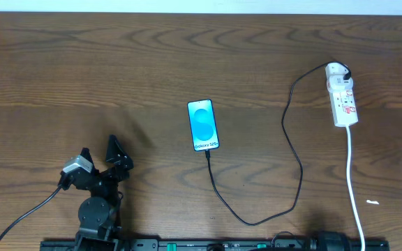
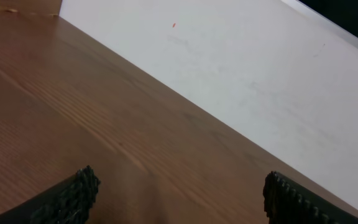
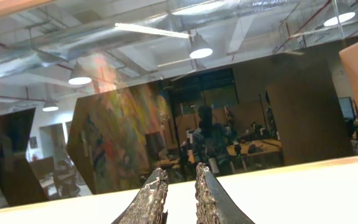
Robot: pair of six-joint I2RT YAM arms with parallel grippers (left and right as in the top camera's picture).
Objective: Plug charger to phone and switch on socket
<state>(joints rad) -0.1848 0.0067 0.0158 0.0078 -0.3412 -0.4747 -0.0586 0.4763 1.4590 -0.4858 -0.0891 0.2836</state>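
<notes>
The phone (image 1: pixel 204 125) lies face up mid-table, blue-teal screen lit, its "Galaxy S25" end toward the front. The charger cable (image 1: pixel 293 153) runs from the phone's front end, where its tip meets the phone's edge, loops along the front and rises to a black plug at the far end of the socket (image 1: pixel 343 96), a white strip at the right. My left gripper (image 1: pixel 100 150) is open and empty at the front left, over bare wood in the left wrist view (image 2: pixel 179 186). My right gripper (image 3: pixel 181 186) points up at the room, fingers nearly together, nothing between them.
The socket's white cord (image 1: pixel 354 181) runs toward the front edge at the right. A small white scrap (image 1: pixel 373 203) lies next to it. The arm bases and a black rail (image 1: pixel 208 245) line the front edge. A white wall borders the table's far side (image 2: pixel 241 68).
</notes>
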